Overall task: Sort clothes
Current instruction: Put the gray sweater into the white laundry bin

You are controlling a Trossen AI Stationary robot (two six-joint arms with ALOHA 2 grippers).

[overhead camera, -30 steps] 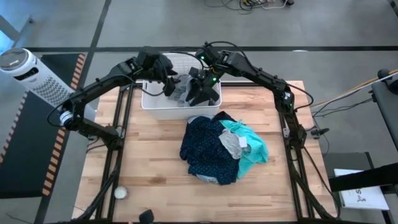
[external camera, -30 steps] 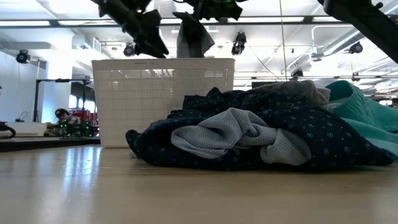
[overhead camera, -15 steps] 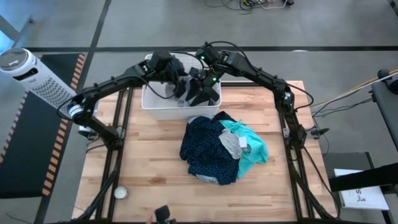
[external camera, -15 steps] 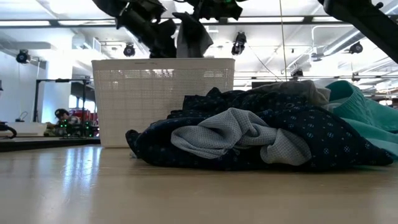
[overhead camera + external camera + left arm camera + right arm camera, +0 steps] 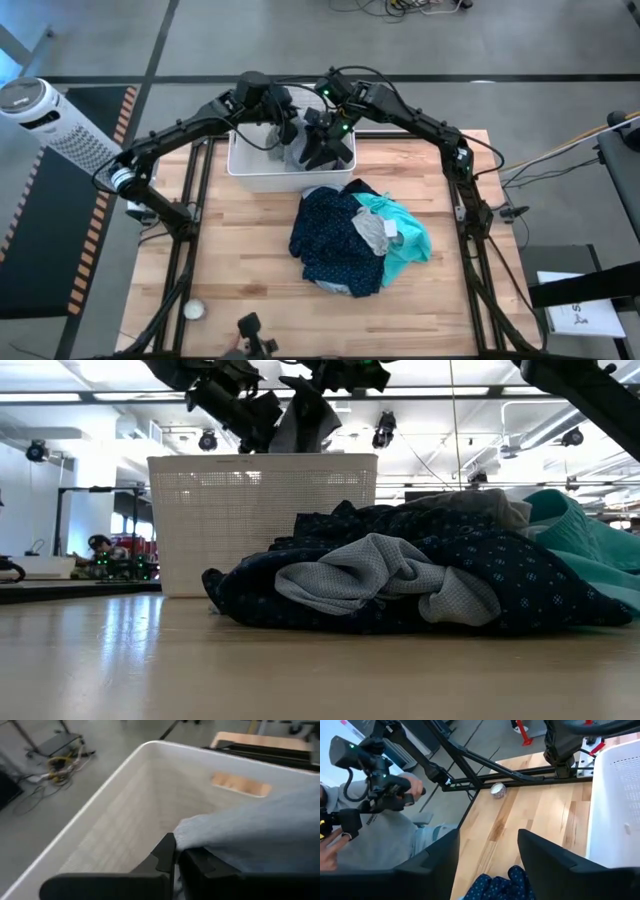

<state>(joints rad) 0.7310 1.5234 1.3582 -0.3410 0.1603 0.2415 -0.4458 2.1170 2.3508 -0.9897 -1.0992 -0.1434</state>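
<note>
A grey garment (image 5: 297, 150) hangs over the white basket (image 5: 245, 165) at the table's far side, between my two grippers. My left gripper (image 5: 283, 130) is shut on it from the left. My right gripper (image 5: 325, 145) stands just right of it; in the right wrist view its fingers (image 5: 437, 865) are apart with nothing between them. The other clothes lie heaped mid-table: a navy dotted piece (image 5: 330, 240), a teal piece (image 5: 405, 240) and a small grey piece (image 5: 375, 232) on top. My left gripper pinches an edge of the grey garment (image 5: 186, 839) between its two fingers, above the basket's inside. The cloth spreads away from the fingers toward my right gripper and is clear of the basket floor. My right gripper: I cannot tell whether it touches the grey garment.
The basket's walls (image 5: 260, 520) rise below both grippers. A small round object (image 5: 194, 310) lies near the table's front left corner. A person holding a device (image 5: 380, 780) stands beyond the near left edge. A white tower fan (image 5: 40, 110) stands off the table's left.
My left gripper has moved toward the table's right, over the basket, up to the hanging grey garment, and has taken hold of its edge. That side of the garment is now drawn toward the left gripper. My right gripper has kept its place.
</note>
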